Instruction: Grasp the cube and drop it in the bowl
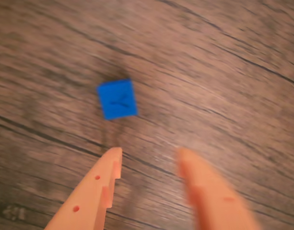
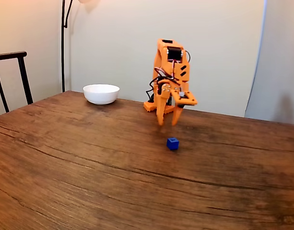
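Note:
A small bright-blue cube (image 1: 117, 99) (image 2: 172, 143) lies on the wooden table. In the wrist view it sits just beyond my two orange fingertips, slightly left of the gap between them. My orange gripper (image 1: 149, 152) (image 2: 168, 123) hangs open a little above the table, behind the cube in the fixed view, with nothing between its fingers. The white bowl (image 2: 101, 93) stands at the back left of the table, well away from the cube.
The wooden table (image 2: 89, 167) stretches wide and bare toward the front. A dark chair back (image 2: 12, 76) stands at the left edge and a lamp pole (image 2: 63, 43) rises behind the bowl. The arm's base sits near the far edge.

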You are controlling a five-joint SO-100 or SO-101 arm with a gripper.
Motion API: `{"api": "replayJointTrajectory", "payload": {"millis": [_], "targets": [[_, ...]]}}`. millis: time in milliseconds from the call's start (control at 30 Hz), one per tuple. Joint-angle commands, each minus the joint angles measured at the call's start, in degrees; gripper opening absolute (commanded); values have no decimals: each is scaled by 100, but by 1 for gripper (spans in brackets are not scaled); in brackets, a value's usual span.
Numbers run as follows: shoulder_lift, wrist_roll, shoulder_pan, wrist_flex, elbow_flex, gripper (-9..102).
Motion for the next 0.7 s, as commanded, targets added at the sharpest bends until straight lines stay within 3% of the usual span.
{"api": "replayJointTrajectory", "payload": {"millis": [0, 300, 667], "targets": [[44, -18, -35, -132, -272, 32], [9, -281, -325, -527, -149, 43], [-756, -747, -606, -879, -185, 42]]}}
